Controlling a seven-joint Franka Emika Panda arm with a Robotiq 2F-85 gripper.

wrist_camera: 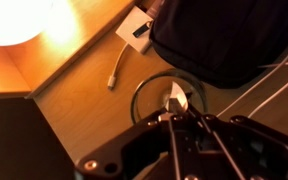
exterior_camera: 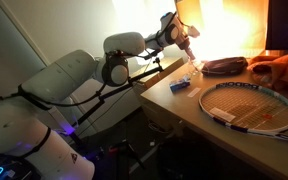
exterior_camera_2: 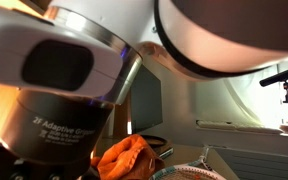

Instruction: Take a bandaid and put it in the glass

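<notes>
In the wrist view the glass [wrist_camera: 136, 100] shows from above as a round see-through rim on the wooden table. My gripper [wrist_camera: 176, 110] hangs right over its mouth, shut on a small white bandaid [wrist_camera: 177, 96] that pokes out beyond the fingertips. The plug end of a white cable lies flat on the table to the left of the glass. In an exterior view the gripper [exterior_camera: 187, 48] is near the table's far end, just above the pale glass [exterior_camera: 192, 69]. The robot's body fills most of the other exterior view and hides the glass there.
A white box [wrist_camera: 136, 30] lies beyond the plug end. A dark pouch [wrist_camera: 224, 40] lies close behind the glass. A tennis racket [exterior_camera: 249, 105], a small blue box [exterior_camera: 181, 87] and an orange cloth [exterior_camera: 279, 70] are on the table. A lamp [wrist_camera: 14, 20] glares.
</notes>
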